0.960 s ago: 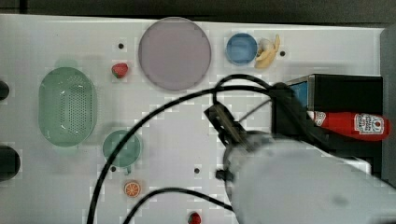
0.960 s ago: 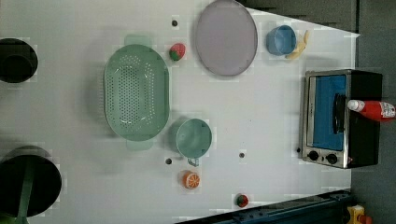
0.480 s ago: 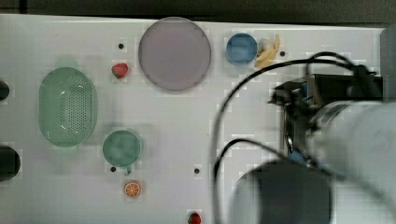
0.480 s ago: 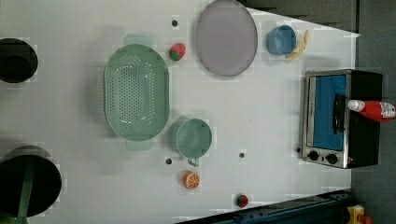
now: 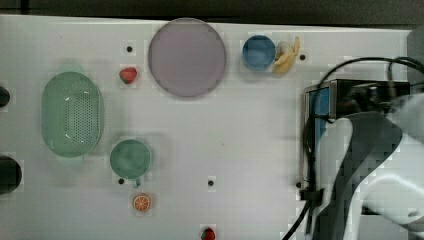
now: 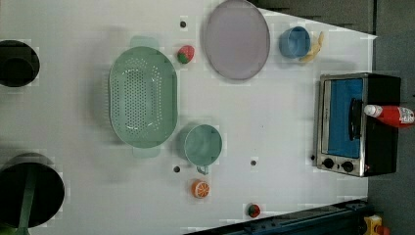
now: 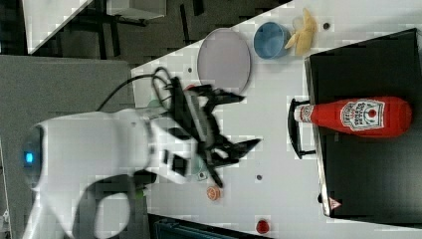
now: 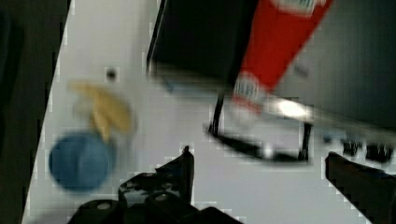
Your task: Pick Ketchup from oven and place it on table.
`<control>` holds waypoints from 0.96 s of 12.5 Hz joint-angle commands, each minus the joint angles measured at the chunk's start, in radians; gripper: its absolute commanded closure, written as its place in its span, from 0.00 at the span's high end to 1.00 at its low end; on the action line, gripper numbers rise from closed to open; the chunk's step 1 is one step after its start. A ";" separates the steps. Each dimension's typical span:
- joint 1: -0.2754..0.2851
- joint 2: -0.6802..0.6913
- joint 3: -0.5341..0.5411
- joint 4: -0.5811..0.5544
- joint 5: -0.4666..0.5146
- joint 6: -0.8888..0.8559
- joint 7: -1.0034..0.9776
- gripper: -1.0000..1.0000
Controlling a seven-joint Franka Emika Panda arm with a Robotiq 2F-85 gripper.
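Ketchup: the ketchup (image 7: pixel 356 116) is lying on its side on the roof of the oven (image 7: pixel 368 189), white cap poking out past the front edge over the door handle (image 7: pixel 294 128). In the left view I see it the same way, the bottle (image 6: pixel 391 115) across the top of the oven (image 6: pixel 342 122).

Gripper: my gripper (image 7: pixel 239 122) is up in the air over the oven, fingers spread wide apart and nothing between them. The tips point down, above the bottle.

Wrist camera: I'm looking past the two fingers (image 8: pixel 180 168) at the ketchup (image 8: pixel 271 51) and the handle (image 8: pixel 261 147) ahead of me, with the blue cup (image 8: pixel 79 161) and banana (image 8: pixel 105 109) off to one side.

Arm: in the top view the arm (image 5: pixel 370 165) covers most of the oven (image 5: pixel 345 95).

Done so far: as I judge it, nothing yet. The bottle is untouched and no grasp is made.

Left to do: close in on the bottle, clamp it across its slim body, lift it off the oven, carry it over and set it down.

Landing spot: plenty of bare white table (image 5: pixel 250 140) between the oven and the green mug (image 5: pixel 130 159), so I'd aim there.

Watch out: the bottle is round and lying down, so I reckon a glancing touch could roll it.
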 commanded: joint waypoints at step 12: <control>-0.133 0.321 -0.118 0.056 0.122 0.220 -0.004 1.00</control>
